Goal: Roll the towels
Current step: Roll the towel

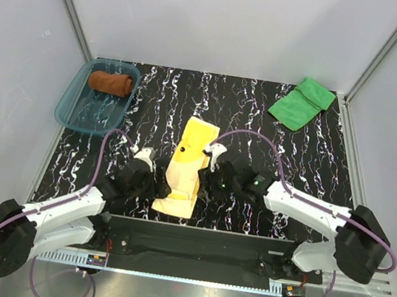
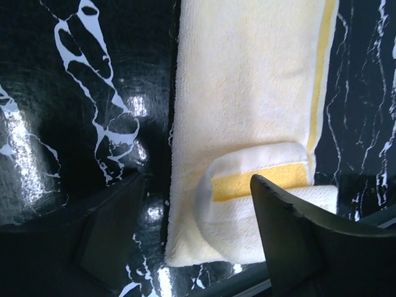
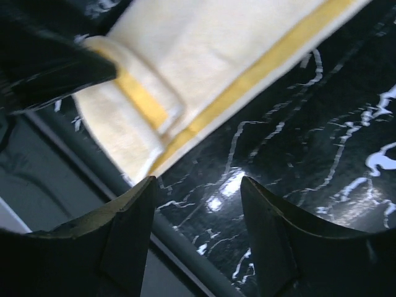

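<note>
Jaws of the left gripper (image 2: 198,182) stand spread wide at the near edge of the table (image 1: 262,121), a black top veined with white. One finger (image 2: 105,235) hangs over bare table just left of the pale yellow towel (image 1: 187,165). The other (image 2: 309,241) is in front of the towel's near end; whether it touches the cloth cannot be told. Nothing is pinched.

The right gripper (image 3: 198,182) is just beside the same near end, on its right. Its two fingers are apart, with only the marbled table between them, so it holds nothing either.

The pale yellow towel lies lengthwise between the two grippers, running away from the arms. Its near end is turned back over itself in a short fold, the first turn of a roll, and a deeper yellow band shows across that fold. A stripe of the same deeper yellow runs along the right long edge. The rest of the towel lies flat, with a small dark mark near the left edge.

Farther back, in the far left corner, sits a translucent teal tray (image 1: 66,110). The rust-brown towel (image 1: 111,82) lies rolled inside it at the far end.

In the far right corner, well apart from everything else, the bright green towel (image 1: 302,103) rests loosely folded on the table, not rolled.
</note>
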Motion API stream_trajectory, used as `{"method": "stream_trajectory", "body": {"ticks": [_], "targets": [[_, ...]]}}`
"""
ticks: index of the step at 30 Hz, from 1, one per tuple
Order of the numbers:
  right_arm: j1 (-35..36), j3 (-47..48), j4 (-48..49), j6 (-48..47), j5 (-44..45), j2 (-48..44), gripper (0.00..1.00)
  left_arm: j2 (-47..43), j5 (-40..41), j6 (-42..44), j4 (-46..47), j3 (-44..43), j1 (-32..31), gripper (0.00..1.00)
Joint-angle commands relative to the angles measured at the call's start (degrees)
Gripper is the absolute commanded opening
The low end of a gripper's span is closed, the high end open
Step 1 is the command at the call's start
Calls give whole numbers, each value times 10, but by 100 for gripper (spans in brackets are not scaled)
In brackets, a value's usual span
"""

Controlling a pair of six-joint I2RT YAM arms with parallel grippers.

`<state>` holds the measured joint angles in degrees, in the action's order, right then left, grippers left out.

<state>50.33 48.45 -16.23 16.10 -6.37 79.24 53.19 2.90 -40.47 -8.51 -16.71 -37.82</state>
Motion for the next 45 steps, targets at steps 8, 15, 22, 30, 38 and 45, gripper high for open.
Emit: {"method": "stream_trajectory", "body": {"ticks": [8, 15, 22, 30, 38, 45], "targets": [[164, 9, 51, -19, 96, -16, 65, 23, 38, 21, 8, -59, -1, 89], [217, 38, 53, -51, 167, 71, 63, -1, 53, 12, -40, -69, 38, 94], [253, 60, 67, -80, 196, 117, 67, -53, -5, 5, -34, -22, 117, 94], [296, 108, 45, -115, 260, 168, 78, -57, -15, 0, -37, -17, 122, 94], [312, 126, 35, -121, 334, 211, 78, -62, -17, 0, -40, -15, 124, 94], [312, 107, 17, -91, 446, 162, 83, -65, -18, 0, -39, -13, 127, 94]]}}
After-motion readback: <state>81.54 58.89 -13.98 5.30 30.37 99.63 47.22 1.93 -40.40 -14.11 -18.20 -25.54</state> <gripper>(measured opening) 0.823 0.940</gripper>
